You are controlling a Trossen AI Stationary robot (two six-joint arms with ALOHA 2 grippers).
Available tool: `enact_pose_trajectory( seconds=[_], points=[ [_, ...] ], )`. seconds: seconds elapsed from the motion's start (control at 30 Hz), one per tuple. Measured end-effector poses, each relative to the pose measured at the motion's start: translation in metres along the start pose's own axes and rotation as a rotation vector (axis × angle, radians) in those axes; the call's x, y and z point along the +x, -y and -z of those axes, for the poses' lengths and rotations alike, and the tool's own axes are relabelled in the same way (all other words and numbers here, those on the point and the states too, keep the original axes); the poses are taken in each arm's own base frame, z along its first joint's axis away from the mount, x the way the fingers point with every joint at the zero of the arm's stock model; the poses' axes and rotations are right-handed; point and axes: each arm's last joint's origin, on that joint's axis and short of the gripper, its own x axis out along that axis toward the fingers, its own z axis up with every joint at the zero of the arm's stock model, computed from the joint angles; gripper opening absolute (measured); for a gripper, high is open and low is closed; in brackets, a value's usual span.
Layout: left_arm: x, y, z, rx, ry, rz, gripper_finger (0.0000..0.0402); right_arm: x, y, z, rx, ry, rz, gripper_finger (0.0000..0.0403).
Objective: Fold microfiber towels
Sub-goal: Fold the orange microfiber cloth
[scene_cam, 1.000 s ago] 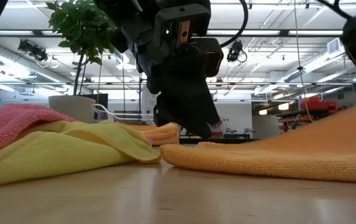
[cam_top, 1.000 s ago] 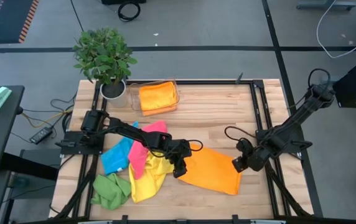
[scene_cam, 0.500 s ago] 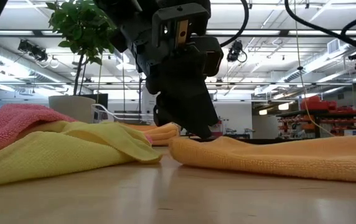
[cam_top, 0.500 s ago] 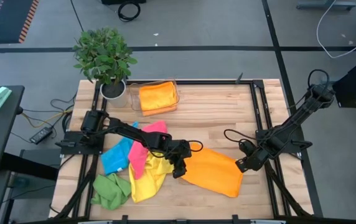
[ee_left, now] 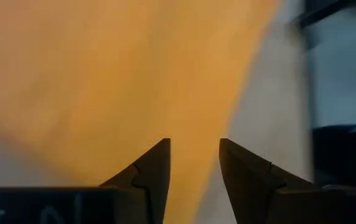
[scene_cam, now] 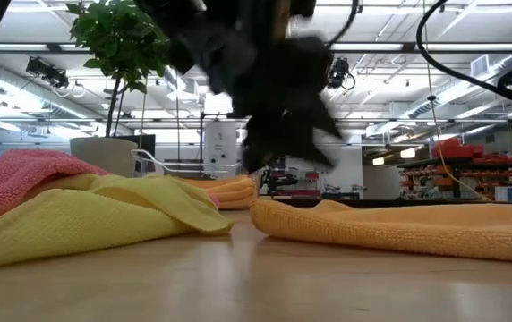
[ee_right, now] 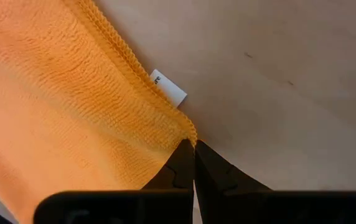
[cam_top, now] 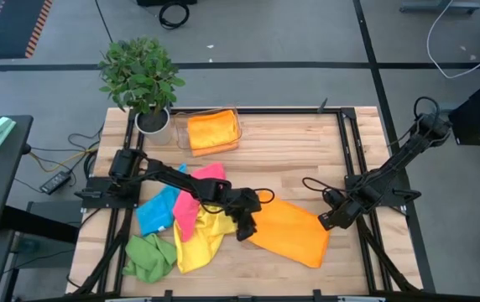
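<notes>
The table [cam_top: 290, 159] carries the spread orange towel [cam_top: 289, 231] toward its near right part, lying flat. The right gripper [cam_top: 325, 221] holds this towel's right corner: its jaws are clamped together on the hemmed corner, the cloth extending away from them over the wood. The left gripper [cam_top: 244, 231] is at the towel's left edge; its jaws stand apart above the orange cloth, and nothing shows between them. To the left lies a heap of loose cloths: the yellow towel [cam_top: 200, 242], the pink towel [cam_top: 193, 200], the blue towel [cam_top: 156, 210] and the green towel [cam_top: 149, 258]. A clear tray [cam_top: 238, 127] at the table's far left holds a folded orange towel [cam_top: 211, 131]. A small white label [ee_right: 168, 89] is sewn just beside the gripped corner; its print cannot be read.
</notes>
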Motion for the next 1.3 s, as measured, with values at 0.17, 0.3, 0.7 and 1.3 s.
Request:
enact_pose_trajectory(
  seconds=[0.17,0.3,0.7,1.3],
  points=[
    [-0.001,0.038,-0.023,0.184,0.139,0.079,0.0134,0.002,0.002,-0.001,0.002,0.015,0.006,0.0006],
    [0.018,0.034,-0.009,0.249,0.074,-0.077,0.0115,0.002,0.007,-0.005,0.034,0.089,0.030,0.0006],
    [0.046,-0.003,0.013,0.064,-0.080,-0.179,0.0062,-0.002,0.010,-0.038,0.115,0.467,0.058,0.0005],
    [0.005,-0.055,-0.037,-0.017,0.087,-0.289,0.0010,-0.030,-0.012,-0.052,0.012,0.365,0.166,0.0099]
  ],
)
